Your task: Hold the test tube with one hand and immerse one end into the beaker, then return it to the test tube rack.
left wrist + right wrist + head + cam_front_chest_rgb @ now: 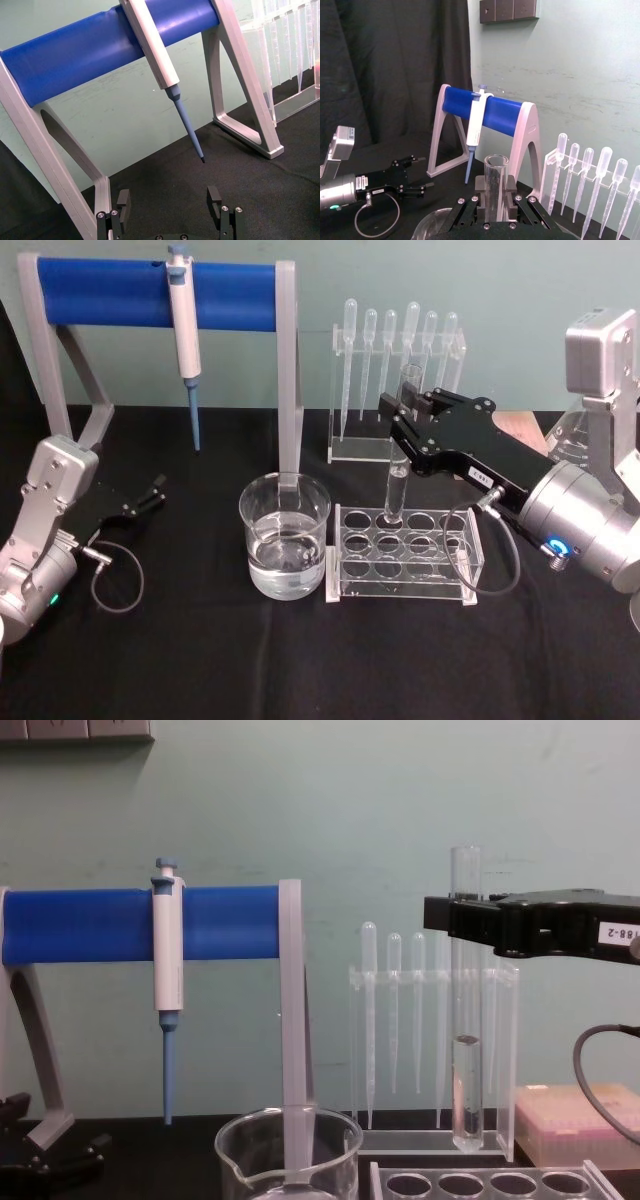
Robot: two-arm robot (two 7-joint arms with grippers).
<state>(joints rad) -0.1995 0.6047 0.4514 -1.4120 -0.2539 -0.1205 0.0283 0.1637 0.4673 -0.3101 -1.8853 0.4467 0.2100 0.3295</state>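
Note:
The test tube (pixel 398 465) stands upright with my right gripper (pixel 402 418) shut around its upper part. A little liquid fills its round bottom (pixel 467 1100), which hangs just above the clear tube rack (pixel 405 552). From the right wrist, the tube's open rim (pixel 496 161) rises between the black fingers (pixel 481 184). The beaker (pixel 285 537), about half full of clear liquid, sits to the left of the rack; its spouted rim (pixel 288 1140) is low in the chest view. My left gripper (pixel 152 490) rests open near the table's left side, its fingers (pixel 215 196) holding nothing.
A blue-and-white pipettor (pixel 184 330) hangs on a blue-barred stand (pixel 120 292) at the back left. A clear rack of plastic pipettes (pixel 395 350) stands behind the test tube. A pink tip box (pixel 580 1120) and a glass flask (pixel 570 440) sit at the right.

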